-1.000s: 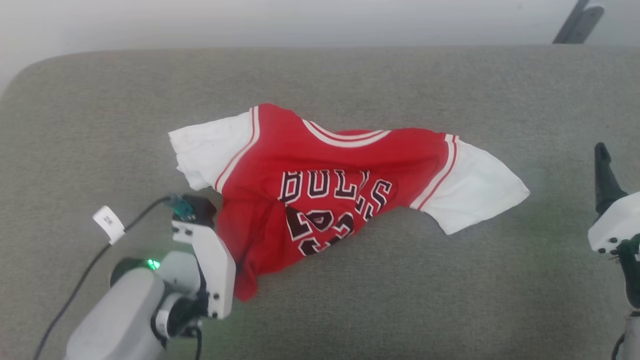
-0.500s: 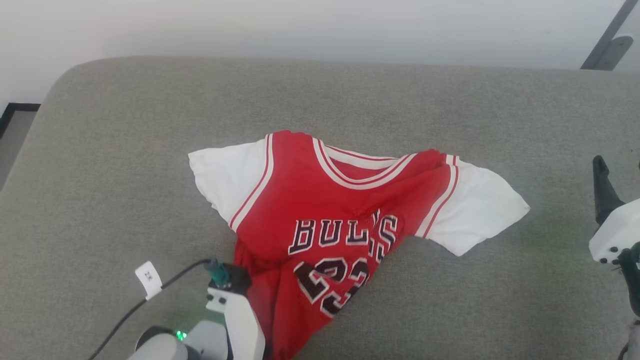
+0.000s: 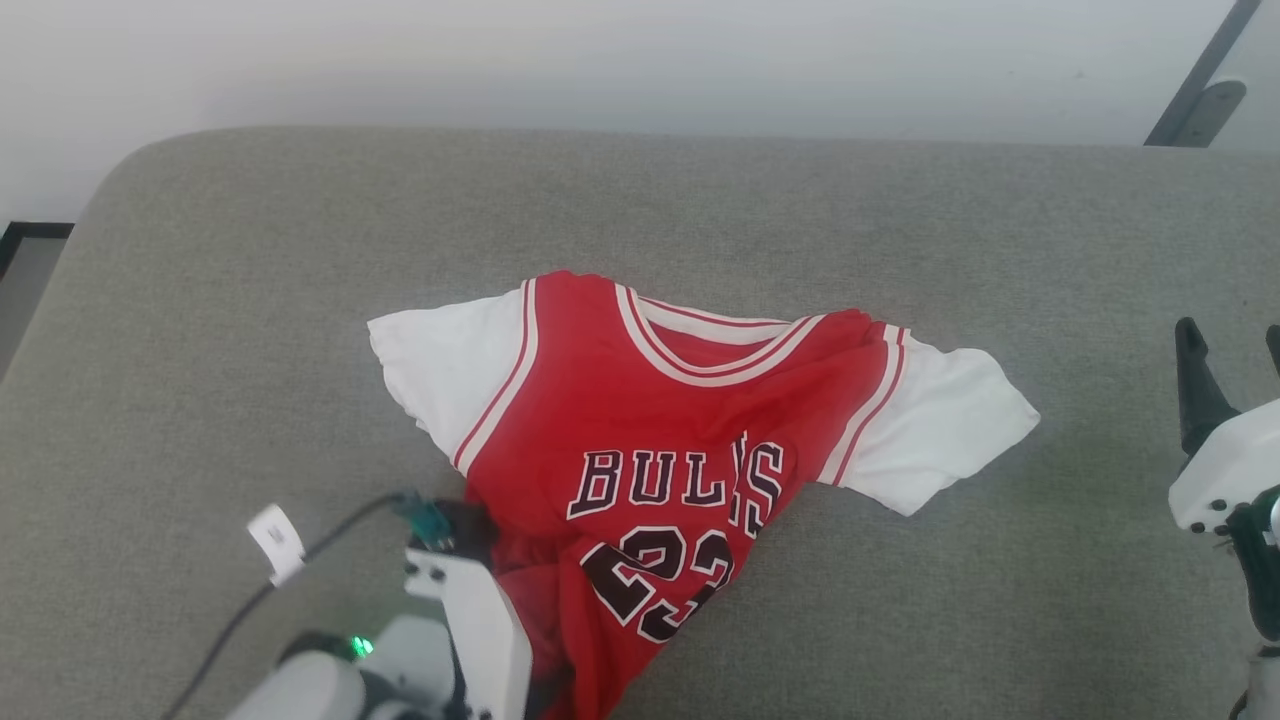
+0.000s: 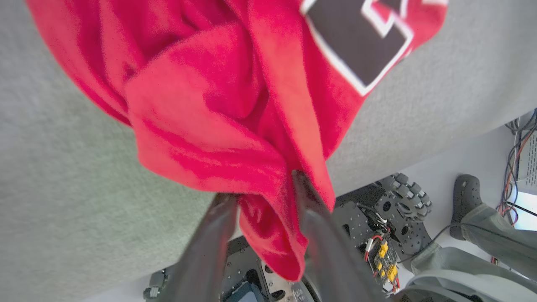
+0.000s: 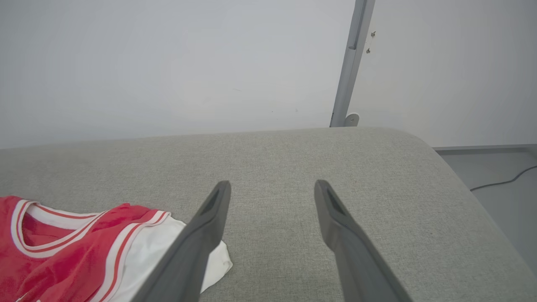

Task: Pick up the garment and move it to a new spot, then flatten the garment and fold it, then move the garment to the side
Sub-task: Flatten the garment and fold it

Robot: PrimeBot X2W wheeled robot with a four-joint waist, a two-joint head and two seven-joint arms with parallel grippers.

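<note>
The left gripper [image 4: 260, 191] has its two dark fingers parted. A loose fold of red cloth from the garment [image 4: 201, 126] hangs between them, draped against both fingers and not squeezed flat. This gripper sits at the near edge of the grey cushioned surface [image 3: 250, 300], at the garment's lower left corner, with its pale wrist housing tilted over the bunched cloth. A dark cable [image 3: 340, 522] with a white tag [image 3: 277, 540] runs from that wrist across the surface.

The garment lies front-up near the middle of the surface, collar toward the far wall and both white sleeves spread out to the sides. The lettering and number face up, and the lower body is crumpled and drawn in toward the left gripper.

The right gripper [image 5: 272, 184] is spread wide and holds nothing — it hovers above bare surface, well apart from the sleeve on the robot's right. In the left wrist view, a person's shoe [image 4: 465, 197] and trouser leg show below the surface's edge.
</note>
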